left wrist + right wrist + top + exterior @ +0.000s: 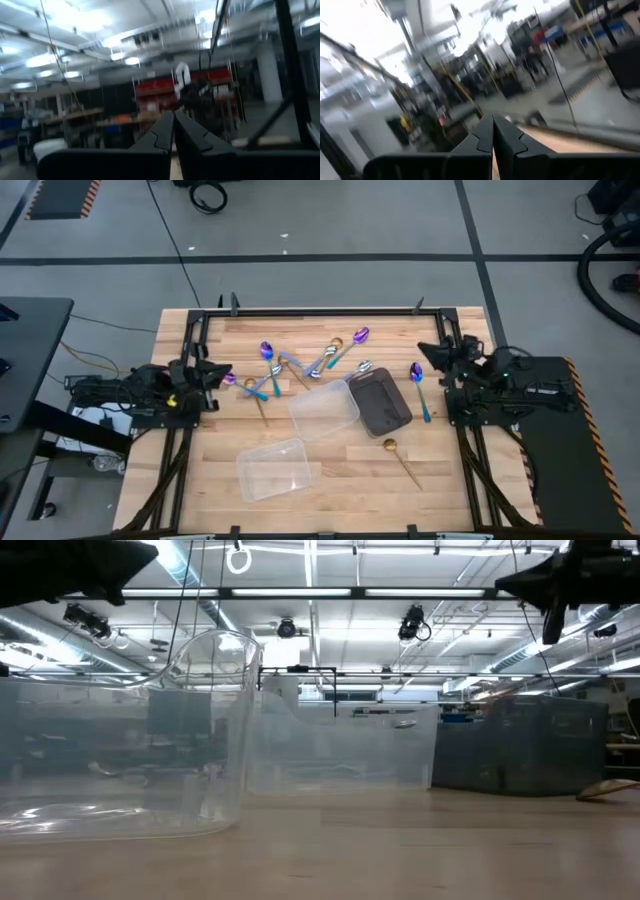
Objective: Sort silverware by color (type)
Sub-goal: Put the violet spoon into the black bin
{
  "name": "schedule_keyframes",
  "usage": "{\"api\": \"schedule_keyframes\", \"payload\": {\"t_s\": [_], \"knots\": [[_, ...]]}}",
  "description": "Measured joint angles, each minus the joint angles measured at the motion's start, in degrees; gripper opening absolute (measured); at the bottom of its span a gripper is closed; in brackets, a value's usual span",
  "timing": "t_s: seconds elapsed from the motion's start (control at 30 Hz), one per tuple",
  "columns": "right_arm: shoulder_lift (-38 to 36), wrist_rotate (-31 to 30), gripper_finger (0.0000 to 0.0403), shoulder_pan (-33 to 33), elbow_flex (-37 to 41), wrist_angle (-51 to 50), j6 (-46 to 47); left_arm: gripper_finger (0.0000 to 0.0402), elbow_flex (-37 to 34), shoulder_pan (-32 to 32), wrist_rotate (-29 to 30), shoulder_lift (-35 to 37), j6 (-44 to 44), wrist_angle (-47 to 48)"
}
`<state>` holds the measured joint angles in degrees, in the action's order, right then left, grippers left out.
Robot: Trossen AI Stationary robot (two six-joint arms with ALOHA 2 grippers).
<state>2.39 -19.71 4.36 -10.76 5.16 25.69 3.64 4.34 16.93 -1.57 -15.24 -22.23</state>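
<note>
The silverware lies scattered on the wooden table [200,480]. Purple spoons [266,352], [361,335] and one with a teal handle [418,380] lie toward the far side. Silver pieces [316,369] and gold ones [336,345] are mixed among them, and a lone gold spoon [398,454] lies nearer the front. My left gripper [224,372] is shut at the table's left edge, raised, its fingertips [173,116] together with nothing between them. My right gripper [424,350] is shut at the right edge, raised, its fingertips [493,118] also empty.
A dark rectangular tray [382,402] sits right of centre. One clear plastic container [323,411] lies beside it, and another [278,470] stands near the front, filling the left of the low view [200,740]. Black frame rails [320,311] run along the table's edges.
</note>
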Motion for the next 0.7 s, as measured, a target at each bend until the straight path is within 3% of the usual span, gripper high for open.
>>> {"api": "schedule_keyframes", "payload": {"t_s": [0.2, 0.4, 0.7], "knots": [[7.81, 0.63, 0.0010, 0.00, 0.02, -3.12, -0.32, 0.0015, 1.50, -0.07, 9.87, -5.05, 2.92, 1.93], [13.76, 3.11, 0.0010, 0.00, 0.02, -0.43, -3.60, 0.0009, 4.69, -0.04, 10.03, -11.88, 6.72, 1.89], [16.80, 6.67, 0.0010, -0.07, 0.02, 0.75, -4.45, 0.0011, 8.82, -0.04, 10.03, -20.91, 14.51, 1.92]]}}
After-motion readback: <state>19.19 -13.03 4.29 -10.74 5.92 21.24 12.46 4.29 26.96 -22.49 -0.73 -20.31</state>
